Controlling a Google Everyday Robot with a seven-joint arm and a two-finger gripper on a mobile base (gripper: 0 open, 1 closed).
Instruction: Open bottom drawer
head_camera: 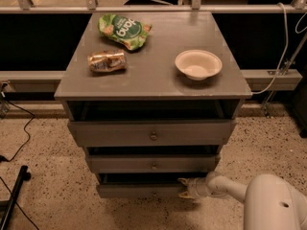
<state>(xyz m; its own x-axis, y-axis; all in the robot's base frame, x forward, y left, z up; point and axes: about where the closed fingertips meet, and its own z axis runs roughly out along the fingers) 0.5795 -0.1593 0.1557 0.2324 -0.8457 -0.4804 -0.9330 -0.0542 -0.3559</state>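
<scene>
The bottom drawer (129,191) is the slim grey front lowest in the cabinet, with a small round knob (154,194) at its centre. It stands a little out from the cabinet, with a dark gap above it. My gripper (183,188) reaches in from the right on a white arm (225,186). Its pale fingers (184,181) sit at the right end of the drawer front, one by the top edge and one lower, right of the knob. The jaws look spread and hold nothing that I can see.
Above are the mid-sized drawer (153,164) and the tallest drawer (152,134). On the cabinet top lie a green chip bag (123,29), a brown snack pack (106,61) and a white bowl (198,64). Cables and a black stand (13,195) lie on the speckled floor at left.
</scene>
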